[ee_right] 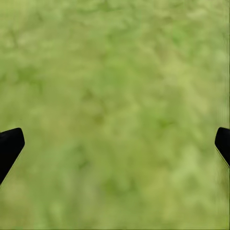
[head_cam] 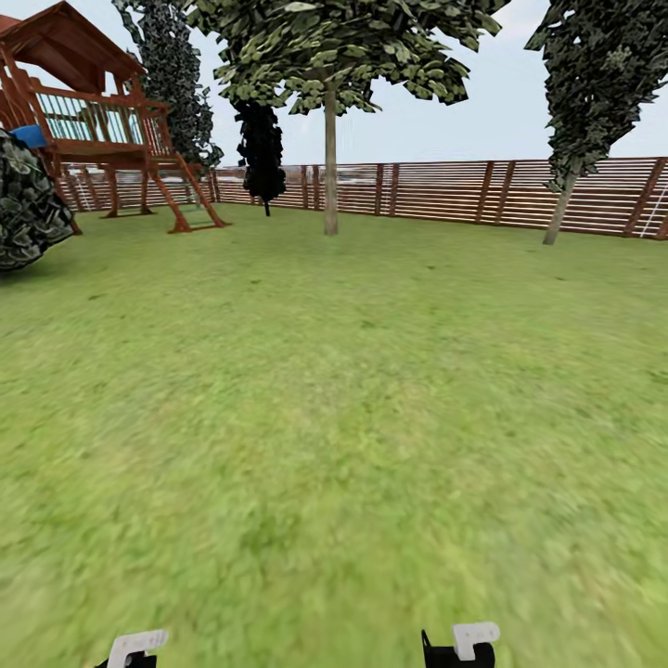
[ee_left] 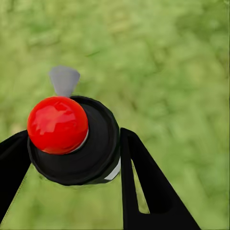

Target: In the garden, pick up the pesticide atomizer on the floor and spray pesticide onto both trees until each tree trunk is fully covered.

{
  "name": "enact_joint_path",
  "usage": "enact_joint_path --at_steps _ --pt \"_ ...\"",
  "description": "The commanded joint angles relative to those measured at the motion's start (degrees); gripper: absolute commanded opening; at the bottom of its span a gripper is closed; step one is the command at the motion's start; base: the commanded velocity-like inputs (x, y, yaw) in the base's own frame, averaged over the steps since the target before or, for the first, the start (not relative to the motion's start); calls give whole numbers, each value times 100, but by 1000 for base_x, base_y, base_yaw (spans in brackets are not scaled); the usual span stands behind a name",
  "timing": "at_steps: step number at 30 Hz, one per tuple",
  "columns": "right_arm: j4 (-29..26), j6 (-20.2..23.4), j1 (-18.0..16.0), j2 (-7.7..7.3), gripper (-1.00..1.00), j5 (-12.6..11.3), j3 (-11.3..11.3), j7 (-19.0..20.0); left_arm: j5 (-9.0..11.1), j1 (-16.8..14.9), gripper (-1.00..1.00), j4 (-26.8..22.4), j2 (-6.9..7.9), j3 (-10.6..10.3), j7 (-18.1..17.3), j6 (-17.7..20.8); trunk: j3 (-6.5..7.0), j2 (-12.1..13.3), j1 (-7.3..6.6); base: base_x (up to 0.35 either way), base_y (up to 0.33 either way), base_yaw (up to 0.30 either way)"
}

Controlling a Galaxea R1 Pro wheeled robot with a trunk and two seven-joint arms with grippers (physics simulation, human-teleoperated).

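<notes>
Pesticide atomizer (ee_left: 72,141) sits clamped in the left gripper (ee_left: 72,158), so the coming move turns on reaching the trunks.

Head view: two pale-trunked trees stand ahead across the grass (head_cam: 334,417) by the wooden fence (head_cam: 464,190). One straight tree trunk (head_cam: 330,162) lies almost dead ahead, slightly left; a second, leaning trunk (head_cam: 559,211) lies well to the right. Both are far off. One near-black narrow tree (head_cam: 261,153) and one playhouse (head_cam: 93,111) stand to the left.

Left wrist view: the black fingers (ee_left: 143,187) press both sides of the bottle, its red top facing the camera and its long axis probably along the fingers.

Right wrist view: the right gripper (ee_right: 115,143) is spread wide and holds nothing.
</notes>
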Motion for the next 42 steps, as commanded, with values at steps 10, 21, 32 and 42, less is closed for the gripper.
enact_joint_path --at_steps 10,21,32,42 --pt "4 -10 -3 8 100 62 -21 -45 -52 -4 -100 5 3 49 -21 -19 -5 -2 3 342 0 0" --pt "4 -10 -3 4 100 62 -21 -45 -52 -4 -100 5 3 52 -24 -19 -5 -2 3 342 0 0" --pt "4 -10 -3 1 100 62 -21 -45 -52 -2 -100 5 5 53 -21 -19 -5 -2 3 342 0 0" --pt "4 -10 -3 0 100 62 -21 -45 -52 -2 -100 5 9 53 -21 -19 -5 -2 3 342 0 0"
